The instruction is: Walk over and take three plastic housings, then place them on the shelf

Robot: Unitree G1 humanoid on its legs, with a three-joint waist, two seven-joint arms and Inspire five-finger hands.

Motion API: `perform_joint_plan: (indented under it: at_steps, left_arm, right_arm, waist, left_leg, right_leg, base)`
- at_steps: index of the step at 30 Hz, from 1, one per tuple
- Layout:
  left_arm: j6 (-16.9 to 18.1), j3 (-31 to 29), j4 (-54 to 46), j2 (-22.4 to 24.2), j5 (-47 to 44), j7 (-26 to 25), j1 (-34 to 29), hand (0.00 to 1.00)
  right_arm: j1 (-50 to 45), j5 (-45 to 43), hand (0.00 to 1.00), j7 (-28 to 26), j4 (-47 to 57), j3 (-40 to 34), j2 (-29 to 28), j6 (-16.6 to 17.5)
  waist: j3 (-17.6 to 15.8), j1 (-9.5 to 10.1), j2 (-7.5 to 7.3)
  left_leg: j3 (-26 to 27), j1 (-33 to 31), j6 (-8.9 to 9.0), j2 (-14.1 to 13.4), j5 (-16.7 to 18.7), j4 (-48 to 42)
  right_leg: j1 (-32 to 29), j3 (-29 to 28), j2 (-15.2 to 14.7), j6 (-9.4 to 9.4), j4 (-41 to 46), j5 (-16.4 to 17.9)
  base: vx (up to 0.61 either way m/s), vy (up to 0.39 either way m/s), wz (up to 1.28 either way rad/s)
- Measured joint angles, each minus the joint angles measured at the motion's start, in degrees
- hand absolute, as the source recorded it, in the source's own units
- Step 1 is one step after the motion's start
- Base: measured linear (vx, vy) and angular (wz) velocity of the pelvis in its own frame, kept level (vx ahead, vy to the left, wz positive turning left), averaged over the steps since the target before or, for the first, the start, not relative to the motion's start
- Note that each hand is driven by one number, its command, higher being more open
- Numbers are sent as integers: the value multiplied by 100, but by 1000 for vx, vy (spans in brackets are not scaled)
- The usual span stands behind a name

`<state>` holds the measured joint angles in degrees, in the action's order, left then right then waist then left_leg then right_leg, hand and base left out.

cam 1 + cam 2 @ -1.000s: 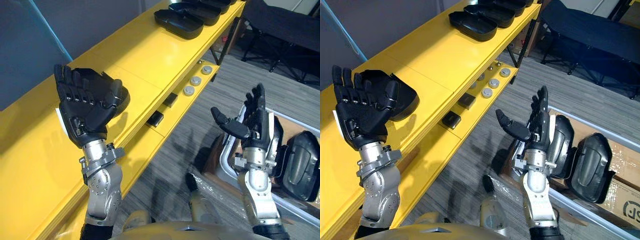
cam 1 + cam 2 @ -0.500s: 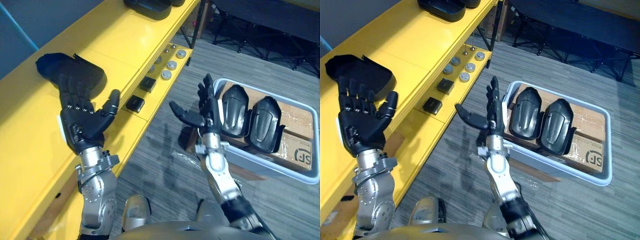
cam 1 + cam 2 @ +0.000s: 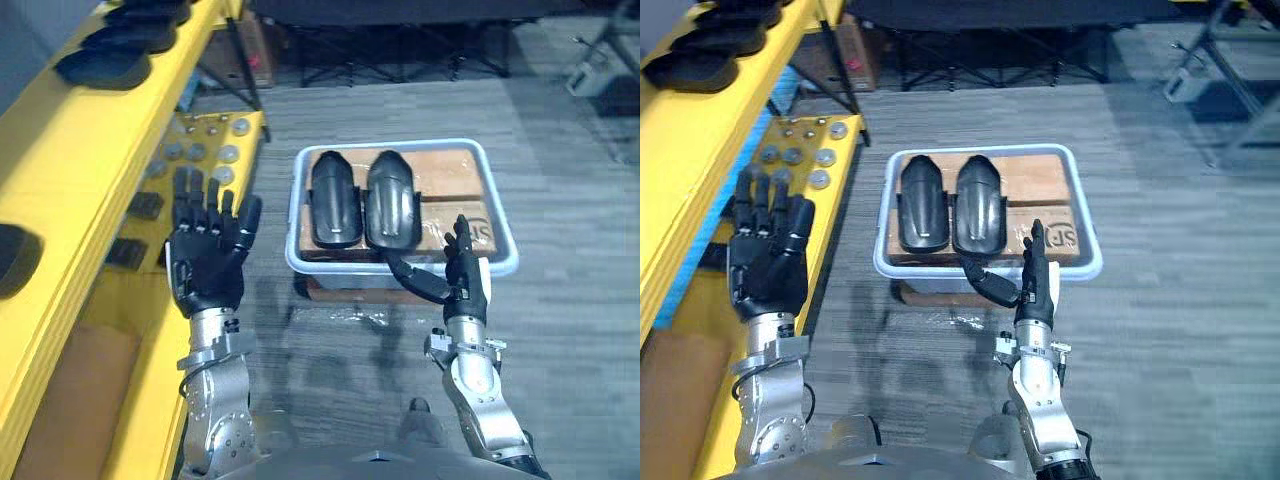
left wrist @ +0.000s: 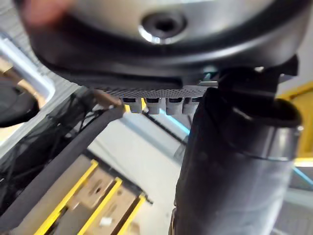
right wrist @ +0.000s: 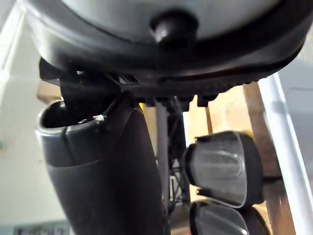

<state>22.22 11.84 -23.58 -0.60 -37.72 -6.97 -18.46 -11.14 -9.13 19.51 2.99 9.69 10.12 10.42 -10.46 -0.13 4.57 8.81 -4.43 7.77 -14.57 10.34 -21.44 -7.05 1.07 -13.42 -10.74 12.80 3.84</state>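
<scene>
Two glossy black plastic housings [image 3: 335, 200], long and domed with rounded ends, lie side by side on brown cardboard [image 3: 450, 185] inside a pale, round-cornered plastic tub [image 3: 498, 210]. More dark housings [image 3: 105, 68] rest on the smooth yellow shelf [image 3: 70, 140]. The left hand [image 3: 208, 270] is raised beside the shelf and the right hand [image 3: 466, 285] just before the tub's near rim, both with fingers straight and holding nothing.

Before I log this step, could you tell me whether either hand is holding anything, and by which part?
Nothing is held: the left hand and the right hand are both open and empty, while two plastic housings lie in the white bin.
</scene>
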Motion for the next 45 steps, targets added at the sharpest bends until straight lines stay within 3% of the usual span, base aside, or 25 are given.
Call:
perform_joint_plan:
  at_steps: [2,4,6,11,12,14,17,23,32,37,42,43,45]
  left_arm:
    - [-98,40,41,-72,-5,144,8,100]
    - [-430,135,209,-329,-8,938,103,100]
    - [-635,382,226,-632,14,1407,115,100]
    - [-916,727,230,-1014,155,1651,433,100]
    - [-916,715,233,-1042,187,1629,562,100]
    - [-917,759,257,-1043,187,1643,792,100]
    - [-1039,894,289,-1070,187,1908,921,100]
    - [-1118,1337,650,-1220,204,2112,1134,100]
    - [-1110,1418,1236,-1100,129,1901,1523,100]
    - [-1110,1684,1450,-1027,111,1867,1652,100]
    - [-1109,1819,1683,-917,7,1779,1713,100]
    - [-1109,1840,1729,-921,7,1753,1741,100]
    - [-1109,1900,1790,-920,-4,1713,1798,100]
  right_arm:
    - [-48,-193,100,-52,3,-53,-8,-13]
    - [-2,-124,100,-119,-280,-275,-23,-74]
    - [123,-188,100,-105,-634,-422,-26,-75]
    - [1217,-133,100,317,-1604,-1196,44,-37]
    - [1714,-134,100,450,-1921,-1433,282,-7]
    - [2614,-139,100,573,-2493,-1776,982,-2]
    - [3754,-197,100,687,-3240,-1817,1880,-3]
    - [4742,-257,100,647,-4242,-1291,2653,-2]
    - [6070,-262,100,168,-5304,-517,3075,-136]
    - [6830,-316,100,29,-5727,-153,3258,-278]
    - [7473,-485,100,-49,-6211,157,3549,-774]
    - [7571,-486,0,-49,-6337,202,3599,-902]
    - [7703,-492,0,-23,-6648,228,3708,-1230]
  waist:
    - [-3,-8,-8]
    - [-37,9,-99]
    - [-51,72,-188]
    - [-283,172,-414]
    - [-454,178,-394]
    - [-752,144,-197]
    - [-1086,182,9]
    - [-1248,338,74]
    - [-1658,640,436]
    - [-1766,705,486]
    - [-1794,815,556]
    - [-1808,824,589]
    - [-1827,871,652]
  left_leg:
    - [105,127,38,63,132,220]
    - [102,168,135,194,345,264]
    - [56,60,119,279,359,244]
    - [-149,-679,65,360,378,-240]
    - [-229,-838,87,360,336,-284]
    - [-486,-1120,112,355,128,-200]
    - [-709,-1356,253,291,-246,124]
    - [-809,-1554,273,290,-391,243]
    - [-1027,-1935,229,417,-534,181]
    - [-1097,-2029,219,512,-742,389]
    - [-1127,-2050,233,516,-853,496]
    - [-1139,-2051,234,517,-862,497]
    - [-1169,-2060,236,525,-912,551]
  right_leg:
    - [-115,3,-35,-16,-70,-212]
    - [-109,2,-153,-110,-222,-402]
    - [-106,96,-224,-85,-453,-726]
    - [-80,810,-307,-99,-1218,-1268]
    - [-82,984,-298,-98,-1339,-1266]
    - [-217,1167,-229,-26,-1403,-1326]
    - [-459,1304,-78,123,-1493,-1483]
    - [-666,1352,-58,177,-1437,-1530]
    - [-1035,1476,-188,184,-1070,-1519]
    - [-1174,1567,-270,187,-1044,-1515]
    - [-1250,1581,-281,211,-977,-1500]
    - [-1250,1588,-283,216,-962,-1497]
    - [-1271,1613,-290,227,-931,-1486]
  base:
    - [-107,130,-58]
    - [-112,184,-11]
    - [-145,156,1]
    - [-206,56,13]
    - [-205,-71,33]
    - [-201,-72,41]
    - [-126,-96,19]
    - [-24,-18,8]
    - [-27,30,12]
    - [-33,3,11]
    - [-8,-2,2]
    - [-20,2,5]
    - [-22,-1,8]
